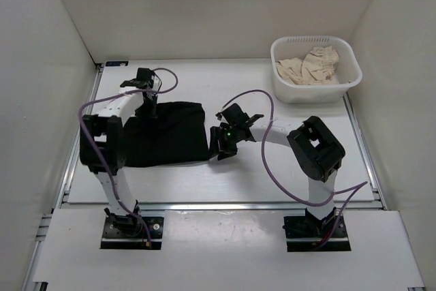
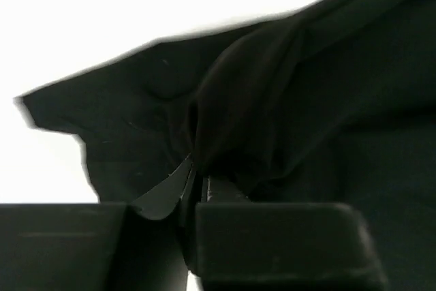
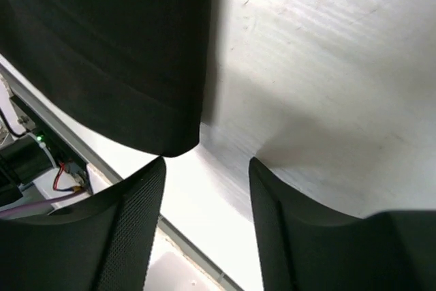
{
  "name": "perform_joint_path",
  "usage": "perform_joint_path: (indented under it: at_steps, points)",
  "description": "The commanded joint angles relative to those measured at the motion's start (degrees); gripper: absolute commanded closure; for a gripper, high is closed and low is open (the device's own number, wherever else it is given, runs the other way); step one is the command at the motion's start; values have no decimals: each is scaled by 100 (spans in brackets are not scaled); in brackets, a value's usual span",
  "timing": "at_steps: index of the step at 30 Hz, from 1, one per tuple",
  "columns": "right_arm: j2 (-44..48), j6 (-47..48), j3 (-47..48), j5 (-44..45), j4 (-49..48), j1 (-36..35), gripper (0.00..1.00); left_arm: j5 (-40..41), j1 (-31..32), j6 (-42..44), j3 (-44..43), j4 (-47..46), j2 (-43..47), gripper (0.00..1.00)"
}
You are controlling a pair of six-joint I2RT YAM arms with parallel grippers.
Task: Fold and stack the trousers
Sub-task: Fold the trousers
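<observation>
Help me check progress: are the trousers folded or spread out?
Folded: the trousers lie as one compact rectangle with no separate legs showing.

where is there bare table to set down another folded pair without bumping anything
The white table is bare along the far strip between the black fabric trousers and the back wall, left of the white plastic basket. A narrower bare strip runs between trousers and arm bases. Crowded mid-table: left gripper pinches the trousers, right gripper open at their right edge.
</observation>
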State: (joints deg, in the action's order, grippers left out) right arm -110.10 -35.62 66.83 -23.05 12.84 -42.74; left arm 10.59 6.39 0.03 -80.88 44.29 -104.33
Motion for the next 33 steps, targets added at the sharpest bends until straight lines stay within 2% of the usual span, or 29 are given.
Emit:
perform_joint_path:
  at_steps: [1,4,5,6,7,10,11,15,18,21,22,25,27,28,30,33]
  points:
    - [-55,99,295,-15,184,-33,42,57,-261,-3,-428,396,-227,80]
    - [-55,151,348,-15,184,-33,32,119,-489,-3,-612,449,-500,68]
    - [-55,151,418,-15,184,-33,28,171,-551,-3,-717,449,-570,62]
    - [-3,204,497,-15,184,-33,26,171,-673,-3,-779,501,-570,48]
    - [-2,204,550,-15,184,-33,24,171,-735,-3,-919,501,-570,25]
    - [-203,204,891,-15,184,-33,20,171,-1024,-3,-1209,658,-571,4]
    - [-274,204,1007,37,305,-33,18,171,-1122,-3,-1272,729,-571,0]
    - [-810,143,1596,266,746,-33,18,-547,-1772,-3,-1133,1054,-308,0]
    - [-1135,-16,1649,65,720,-33,22,-813,-1993,-3,-387,1108,-254,0]
    - [-1259,-77,1701,-165,649,-33,38,-874,-2125,-3,265,1108,-201,0]
    - [-1311,-129,1702,-243,589,-33,49,-935,-2203,-3,370,1108,-254,0]
    - [-1312,-182,1640,-420,448,-33,63,-1068,-2204,-3,661,1046,-315,0]
    - [-1312,-235,1640,-551,386,-33,60,-1129,-2204,-3,661,1046,-316,0]
    - [-1312,-235,1640,-639,334,20,48,-1129,-2256,-3,661,1046,-316,0]
    - [-1312,-235,1580,-640,281,20,38,-1409,-2257,-3,399,1046,-211,0]
    - [-1181,-42,1579,-640,297,20,33,-1350,-2257,-3,-223,1099,-70,0]
